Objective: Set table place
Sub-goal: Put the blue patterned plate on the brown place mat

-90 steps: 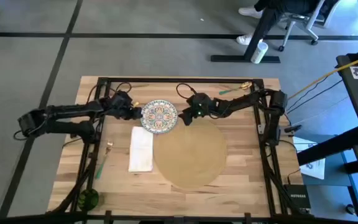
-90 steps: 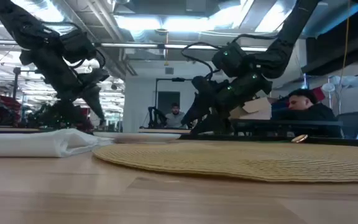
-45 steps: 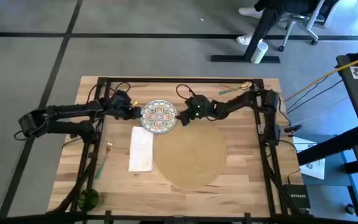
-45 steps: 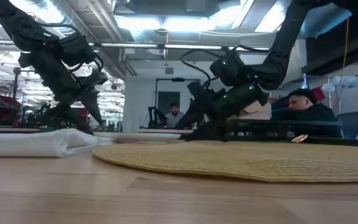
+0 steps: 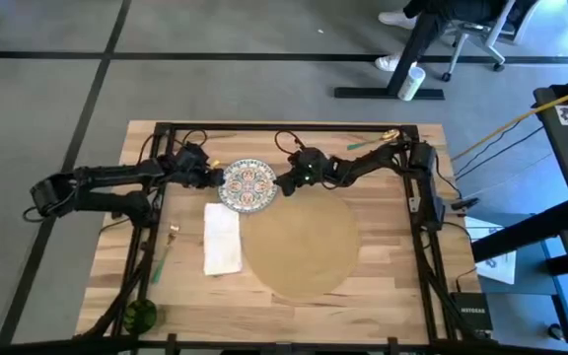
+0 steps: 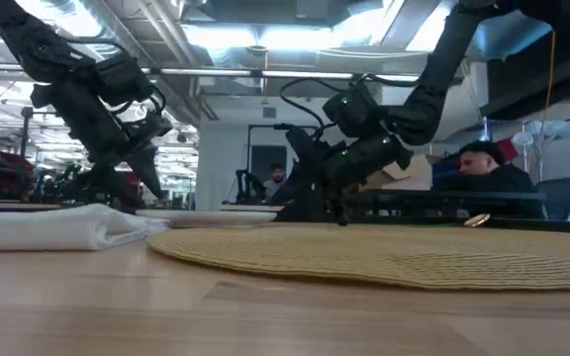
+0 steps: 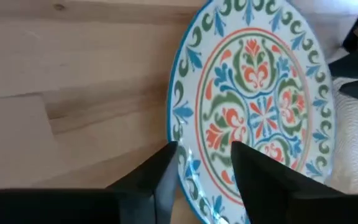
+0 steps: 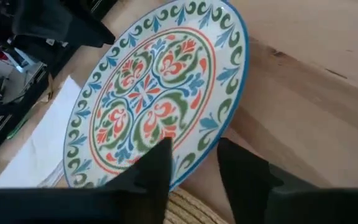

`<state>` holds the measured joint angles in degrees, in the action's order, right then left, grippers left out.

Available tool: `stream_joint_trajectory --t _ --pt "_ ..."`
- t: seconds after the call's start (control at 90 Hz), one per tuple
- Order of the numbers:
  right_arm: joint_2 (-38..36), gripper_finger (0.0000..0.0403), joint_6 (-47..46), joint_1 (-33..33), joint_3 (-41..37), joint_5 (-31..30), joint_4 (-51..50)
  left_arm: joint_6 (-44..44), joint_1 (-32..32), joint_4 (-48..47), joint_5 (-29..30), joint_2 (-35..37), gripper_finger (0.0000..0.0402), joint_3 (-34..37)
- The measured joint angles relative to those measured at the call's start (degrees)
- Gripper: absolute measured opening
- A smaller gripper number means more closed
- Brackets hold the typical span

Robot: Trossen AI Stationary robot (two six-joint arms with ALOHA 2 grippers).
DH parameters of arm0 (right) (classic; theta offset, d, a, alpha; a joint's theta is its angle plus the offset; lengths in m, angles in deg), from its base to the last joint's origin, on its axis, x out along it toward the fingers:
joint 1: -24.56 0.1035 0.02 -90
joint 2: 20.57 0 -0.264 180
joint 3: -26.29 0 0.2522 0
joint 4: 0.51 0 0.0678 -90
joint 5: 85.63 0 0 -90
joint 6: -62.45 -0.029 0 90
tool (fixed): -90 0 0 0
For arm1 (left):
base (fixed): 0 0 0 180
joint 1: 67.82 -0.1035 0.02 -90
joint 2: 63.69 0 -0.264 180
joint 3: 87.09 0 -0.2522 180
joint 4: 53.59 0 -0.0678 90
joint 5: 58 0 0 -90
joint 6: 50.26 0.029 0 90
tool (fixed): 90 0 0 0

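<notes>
pale wooden table [image 5: 383,286] filling the middle of the high view

it is carrying a tan round placemat [image 5: 302,247] at centre, a white napkin [image 5: 221,239] lying left of it, and a patterned plate [image 5: 248,184] sitting above them.

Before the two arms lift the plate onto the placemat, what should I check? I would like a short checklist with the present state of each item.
1. Left gripper astride the plate rim: ok, a finger on each side of it.
2. Right gripper astride the opposite rim: ok.
3. Both grippers closed firmly on the plate: cannot tell.
4. Placemat free to receive the plate: ok, nothing lies on it.
5. Napkin clear of the path: ok, it lies beside the placemat.
6. Plate already on the placemat: not ok, it is mostly on the table, at the placemat's edge.
</notes>
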<state>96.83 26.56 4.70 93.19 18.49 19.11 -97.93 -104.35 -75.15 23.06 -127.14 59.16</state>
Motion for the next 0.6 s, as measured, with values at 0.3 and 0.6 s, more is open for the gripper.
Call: stream_joint_trajectory --t 0.3,0.6 --pt "0.0 0.0012 0.41 -0.02 0.03 -2.07 -0.68 0.56 0.07 2.79 -1.34 -5.3 0.0019 -0.15" --pt "-0.04 0.0064 1.47 0.0 0.14 -3.02 -2.42 1.09 0.07 3.49 -1.83 -5.15 0.0037 -0.45"
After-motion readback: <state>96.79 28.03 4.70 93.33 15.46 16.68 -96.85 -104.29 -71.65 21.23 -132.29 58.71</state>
